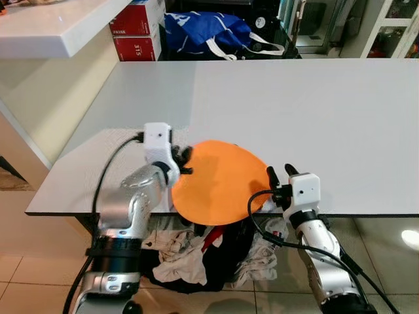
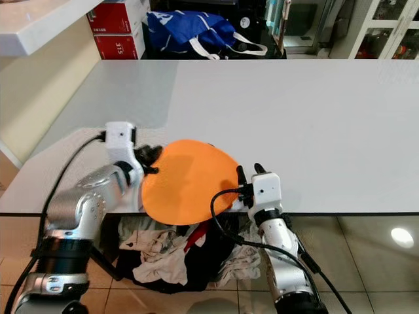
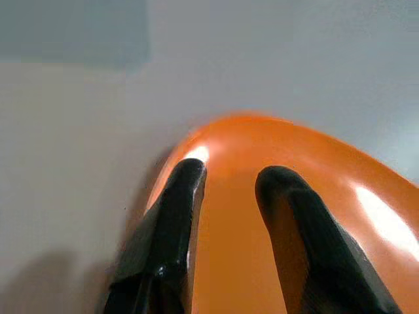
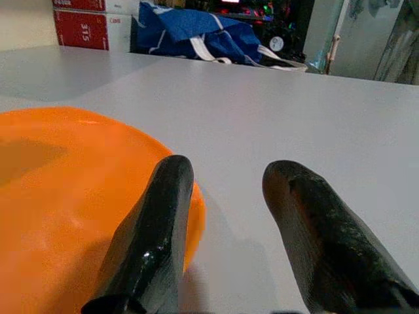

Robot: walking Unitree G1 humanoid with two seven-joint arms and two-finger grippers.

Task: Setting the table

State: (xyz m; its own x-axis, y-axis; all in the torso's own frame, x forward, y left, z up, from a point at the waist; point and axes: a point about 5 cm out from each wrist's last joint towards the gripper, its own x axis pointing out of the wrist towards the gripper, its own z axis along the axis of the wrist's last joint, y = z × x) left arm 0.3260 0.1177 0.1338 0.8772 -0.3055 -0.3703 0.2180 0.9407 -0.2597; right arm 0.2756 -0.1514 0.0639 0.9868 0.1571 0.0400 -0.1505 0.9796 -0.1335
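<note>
Two hands, left hand [image 1: 183, 161] and right hand [image 1: 280, 175], flank the orange plate [image 1: 219, 181].

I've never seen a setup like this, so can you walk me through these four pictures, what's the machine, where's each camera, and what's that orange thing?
It is a humanoid robot with two silver arms, each ending in two long black fingers. The two wide pictures come from cameras on its head, looking down. The two close-ups come from cameras on its wrists, looking along the fingers. An orange plate lies at the near edge of a white table, partly overhanging it. The left gripper is at the plate's left rim, fingers apart over it. The right gripper sits at its right rim, open. Neither clearly holds the plate. Below the table edge lies a pile of clothes.
</note>
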